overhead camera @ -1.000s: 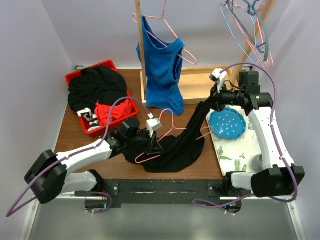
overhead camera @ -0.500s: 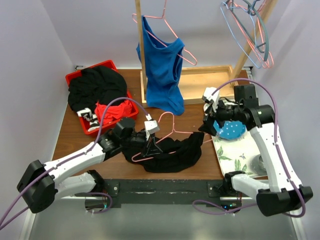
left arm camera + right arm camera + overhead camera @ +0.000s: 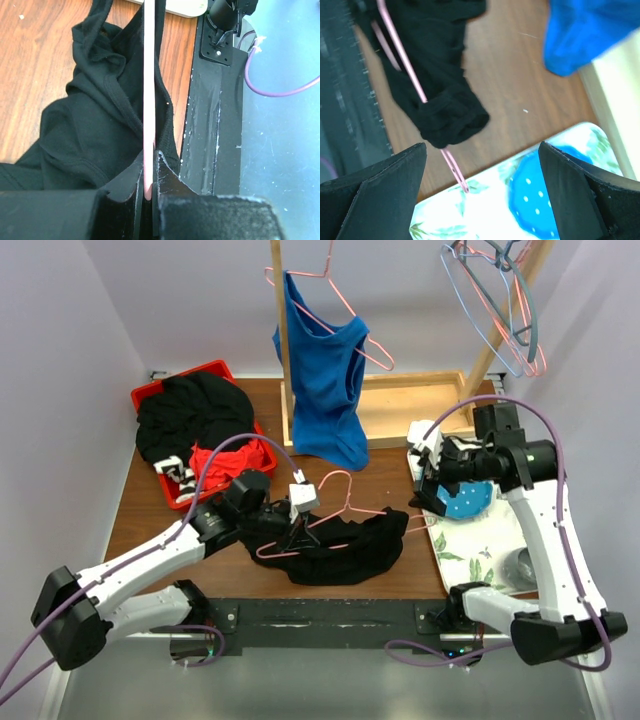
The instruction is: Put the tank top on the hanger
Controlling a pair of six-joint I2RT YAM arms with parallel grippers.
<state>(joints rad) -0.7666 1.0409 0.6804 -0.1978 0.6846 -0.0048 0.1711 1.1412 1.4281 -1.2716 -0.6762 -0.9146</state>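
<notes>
The black tank top [image 3: 345,548] lies crumpled on the table near the front edge, draped over the lower bar of the pink hanger [image 3: 345,502]. My left gripper [image 3: 298,532] is shut on that hanger's wire [image 3: 149,100], with the top's fabric [image 3: 85,135] just left of the jaws. My right gripper [image 3: 430,485] hangs open above the table beside the blue plate, nothing between its fingers. Below it, the right wrist view shows the hanger's right tip [image 3: 456,174] poking out from a bunched end of the top [image 3: 447,117].
A red bin [image 3: 150,395] at back left holds a black garment heap [image 3: 190,415] and red cloth. A wooden rack [image 3: 400,405] carries a blue top [image 3: 325,370] on a pink hanger. Spare hangers [image 3: 500,300] hang top right. A floral tray [image 3: 480,540] bears a blue plate [image 3: 465,495].
My right gripper opened and let go of the black top, which dropped to the table; the gripper moved toward the front. The left gripper with the hanger shifted slightly.
</notes>
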